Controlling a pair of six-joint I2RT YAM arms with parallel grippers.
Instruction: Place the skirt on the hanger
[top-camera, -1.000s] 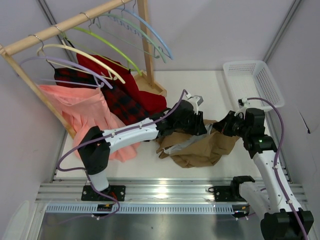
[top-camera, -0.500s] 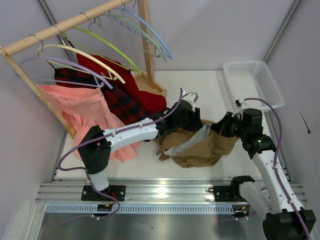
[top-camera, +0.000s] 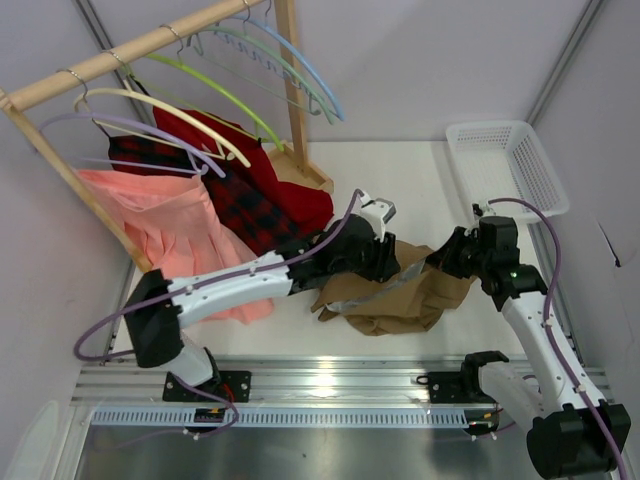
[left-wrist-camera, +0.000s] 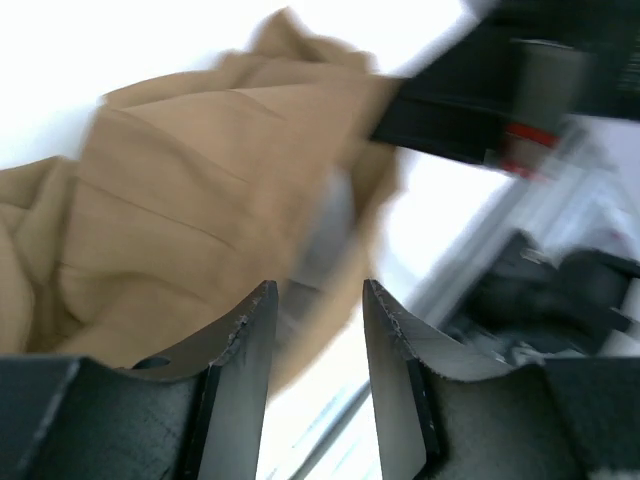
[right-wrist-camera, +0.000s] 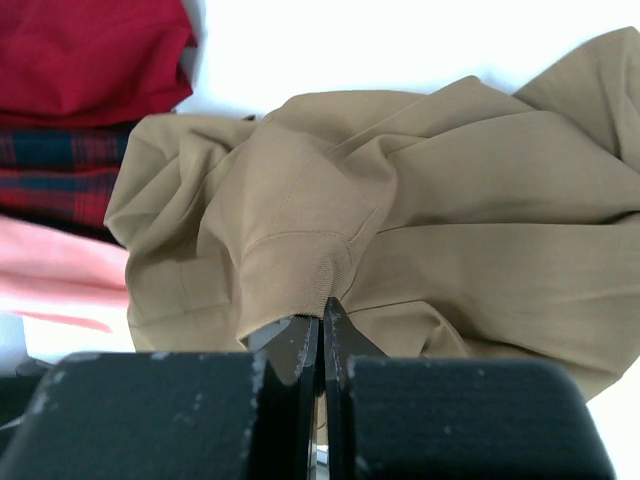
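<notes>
Skirt (right-wrist-camera: 400, 230) pinched in right jaws, just beyond parted left jaws.

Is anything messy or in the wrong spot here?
Yes. The tan skirt is scrunched in a heap on the table, while the pink skirt hangs from the rack. The right fingers pinch one fold of it.
</notes>
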